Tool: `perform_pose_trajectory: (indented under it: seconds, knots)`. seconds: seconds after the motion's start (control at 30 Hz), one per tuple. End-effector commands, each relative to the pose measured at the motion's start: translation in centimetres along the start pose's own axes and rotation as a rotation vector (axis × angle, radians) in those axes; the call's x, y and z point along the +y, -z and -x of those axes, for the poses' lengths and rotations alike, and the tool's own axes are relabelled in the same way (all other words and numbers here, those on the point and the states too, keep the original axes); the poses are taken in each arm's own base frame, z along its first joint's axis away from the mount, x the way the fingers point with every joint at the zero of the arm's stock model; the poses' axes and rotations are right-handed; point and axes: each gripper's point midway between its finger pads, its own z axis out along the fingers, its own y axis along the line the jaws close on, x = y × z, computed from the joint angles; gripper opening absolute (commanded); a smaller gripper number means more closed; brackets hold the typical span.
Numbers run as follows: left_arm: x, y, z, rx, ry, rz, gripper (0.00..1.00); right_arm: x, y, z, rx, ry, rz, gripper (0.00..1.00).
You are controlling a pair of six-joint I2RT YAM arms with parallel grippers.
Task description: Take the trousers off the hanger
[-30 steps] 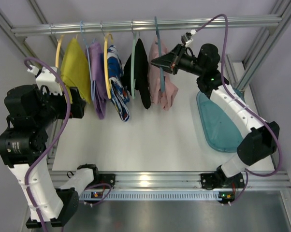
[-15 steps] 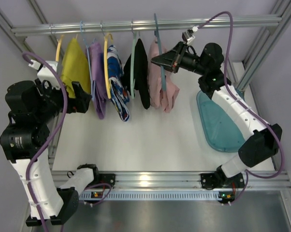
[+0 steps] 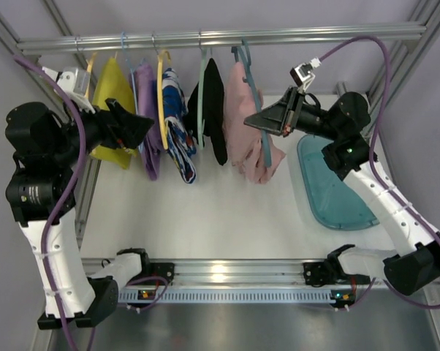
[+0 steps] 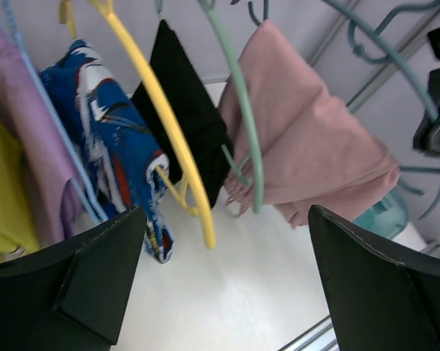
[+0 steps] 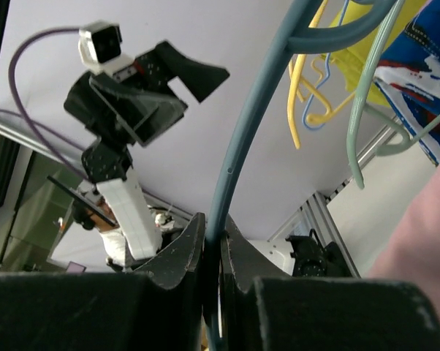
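Observation:
The pale pink trousers [image 3: 242, 139] hang folded over the thin teal hanger [image 3: 264, 150], at the right end of the row of garments. My right gripper [image 3: 253, 122] is shut on the hanger's arm, and holds it tilted out from the rail. In the right wrist view the fingers [image 5: 183, 252] pinch the teal hanger [image 5: 238, 146], with pink trousers [image 5: 428, 241] at the right edge. My left gripper [image 3: 143, 123] is open and empty, raised by the yellow and purple garments. In its wrist view the trousers [image 4: 308, 139] and the hanger's hook [image 4: 395, 51] lie ahead, above the gripper [image 4: 227, 292].
On the metal rail [image 3: 315, 33] hang a yellow garment [image 3: 114, 102], a purple one [image 3: 147, 124], a blue patterned one [image 3: 177, 124] and a black one [image 3: 214, 110], on yellow, light blue and pale green hangers. A teal tub [image 3: 330, 183] lies on the white table at the right.
My right gripper has pulled the hanger and trousers rightward and nearer, swinging them out from the row. My left arm has risen and its gripper has moved right towards the garments.

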Motion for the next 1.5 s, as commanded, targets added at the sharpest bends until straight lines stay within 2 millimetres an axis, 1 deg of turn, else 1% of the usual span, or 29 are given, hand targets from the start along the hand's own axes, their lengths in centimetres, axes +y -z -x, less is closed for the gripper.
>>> perform_pose_trajectory:
  seconds: [0.0, 0.03, 0.07, 0.1, 0.13, 0.17, 0.23, 0.3, 0.37, 0.43, 0.47, 0.5, 0.53, 0.6, 0.63, 0.67, 0.7, 0.73, 0.77, 0.8, 0.83, 0.9, 0.93, 1.0, 1.03, 1.27, 1.37, 1.4, 1.47]
  knots:
    - [-2.5, -1.8, 2.7, -0.061, 0.079, -0.174, 0.99, 4.7, 1.5, -1.0, -0.030, 0.265, 0.154, 0.00]
    - [-2.7, -2.1, 2.9, -0.059, 0.130, -0.193, 0.99, 4.7, 1.7, -1.2, -0.036, 0.276, 0.161, 0.00]
    - [-2.9, -2.3, 3.0, -0.060, 0.155, -0.210, 0.99, 3.9, 1.9, -1.5, -0.037, 0.266, 0.151, 0.00]
    - [-2.9, -3.0, 3.3, -0.075, 0.169, -0.242, 0.99, 4.3, 2.2, -1.8, -0.044, 0.281, 0.165, 0.00]
    - [-3.2, -3.2, 3.6, -0.081, 0.237, -0.255, 0.99, 4.3, 2.3, -1.7, -0.063, 0.284, 0.168, 0.00]
    - [-3.5, -3.4, 3.7, -0.090, 0.260, -0.274, 0.99, 4.0, 2.4, -1.8, -0.071, 0.284, 0.167, 0.00]
    - [-3.7, -4.2, 4.4, -0.118, 0.284, -0.295, 0.99, 3.9, 2.4, -1.7, -0.079, 0.286, 0.166, 0.00]
    - [-4.0, -4.8, 4.5, -0.110, 0.289, -0.311, 0.99, 3.7, 2.2, -1.5, -0.083, 0.279, 0.159, 0.00]
    - [-5.3, -5.7, 4.4, -0.092, 0.292, -0.363, 0.99, 3.7, 2.1, -1.3, -0.080, 0.289, 0.157, 0.00]
    - [-6.1, -6.6, 4.8, -0.098, 0.279, -0.394, 0.99, 3.8, 2.0, -1.3, -0.071, 0.296, 0.162, 0.00]
    - [-7.5, -7.1, 4.4, -0.073, 0.275, -0.435, 0.99, 3.9, 2.1, -1.4, -0.068, 0.304, 0.166, 0.00]
    - [-8.3, -7.6, 4.2, -0.060, 0.273, -0.456, 0.99, 4.0, 2.1, -1.6, -0.060, 0.312, 0.170, 0.00]
    - [-9.7, -8.4, 3.6, -0.032, 0.273, -0.496, 0.99, 3.8, 2.2, -1.8, -0.050, 0.310, 0.164, 0.00]
    - [-11.4, -9.2, 3.4, -0.031, 0.263, -0.546, 0.98, 3.1, 2.4, -2.3, -0.041, 0.302, 0.142, 0.00]
    - [-13.2, -9.4, 2.5, -0.002, 0.260, -0.596, 0.97, 2.8, 2.5, -2.4, -0.039, 0.303, 0.134, 0.00]
    - [-13.9, -10.3, 1.7, 0.005, 0.263, -0.615, 0.96, 2.2, 2.6, -2.6, -0.039, 0.302, 0.123, 0.00]
    - [-14.7, -10.4, 1.2, 0.002, 0.270, -0.639, 0.96, 2.2, 2.7, -2.8, -0.040, 0.308, 0.121, 0.00]
    - [-16.3, -10.2, 0.4, 0.013, 0.300, -0.693, 0.95, 1.8, 2.7, -2.8, -0.046, 0.305, 0.111, 0.00]
    - [-17.0, -10.2, -0.1, 0.007, 0.309, -0.716, 0.93, 1.7, 2.8, -2.8, -0.049, 0.303, 0.107, 0.00]
    - [-17.2, -10.9, -0.7, -0.002, 0.316, -0.713, 0.92, 1.8, 2.9, -2.8, -0.052, 0.306, 0.107, 0.00]
    - [-18.6, -10.6, -1.5, 0.016, 0.331, -0.745, 0.91, 1.9, 2.9, -2.8, -0.055, 0.309, 0.107, 0.00]
    - [-19.2, -11.5, -2.1, -0.010, 0.357, -0.757, 0.84, 1.9, 3.0, -2.9, -0.053, 0.311, 0.102, 0.00]
    - [-19.9, -11.5, -2.5, -0.005, 0.374, -0.772, 0.82, 2.0, 3.0, -2.9, -0.053, 0.314, 0.102, 0.00]
    - [-20.2, -12.1, -2.9, -0.012, 0.398, -0.766, 0.75, 1.9, 3.0, -2.9, -0.053, 0.311, 0.102, 0.00]
    - [-20.4, -12.6, -3.2, -0.019, 0.424, -0.766, 0.75, 1.9, 3.0, -2.9, -0.052, 0.307, 0.105, 0.00]
    - [-22.5, -13.4, -3.3, -0.049, 0.494, -0.789, 0.69, 1.4, 3.2, -3.6, -0.041, 0.285, 0.103, 0.00]
    - [-22.8, -14.3, -3.8, -0.025, 0.515, -0.784, 0.67, 1.6, 3.5, -3.9, -0.042, 0.290, 0.108, 0.00]
    - [-22.9, -14.3, -3.6, -0.027, 0.519, -0.786, 0.66, 1.8, 3.6, -4.0, -0.044, 0.296, 0.110, 0.00]
    - [-23.2, -14.7, -3.9, -0.017, 0.520, -0.787, 0.64, 1.9, 3.7, -4.2, -0.044, 0.300, 0.112, 0.00]
